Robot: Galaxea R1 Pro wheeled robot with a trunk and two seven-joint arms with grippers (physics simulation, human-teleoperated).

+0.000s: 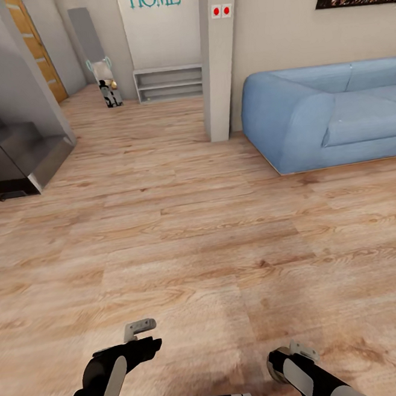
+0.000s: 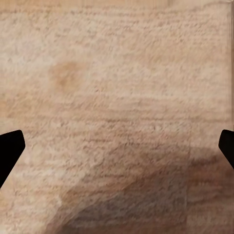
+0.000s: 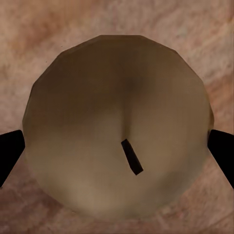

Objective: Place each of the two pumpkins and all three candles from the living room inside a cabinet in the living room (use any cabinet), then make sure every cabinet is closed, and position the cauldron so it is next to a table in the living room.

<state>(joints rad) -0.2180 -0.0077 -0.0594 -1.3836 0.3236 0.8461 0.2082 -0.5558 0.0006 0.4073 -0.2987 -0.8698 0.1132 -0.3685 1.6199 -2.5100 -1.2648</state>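
A beige-grey candle point(image 3: 117, 126) with a short dark wick sits between the fingertips of my right gripper point(image 3: 117, 146), which is shut on it above the plank floor. In the head view the candle point(image 1: 275, 366) shows as a small round end at the tip of my right gripper point(image 1: 278, 364), low and right of centre. My left gripper point(image 1: 150, 346) hangs low on the left, and in its wrist view the left gripper point(image 2: 117, 146) is open with bare floor between its fingers. The pumpkins, cabinet, cauldron and table are out of view.
A blue sofa point(image 1: 329, 112) stands at the right, with a square pillar point(image 1: 218, 57) just left of it. Behind are a white open shelf unit point(image 1: 169, 83) and small objects point(image 1: 109, 88) on the floor. A dark stepped block point(image 1: 12, 155) is at the left. Light wood floor point(image 1: 189, 235) stretches ahead.
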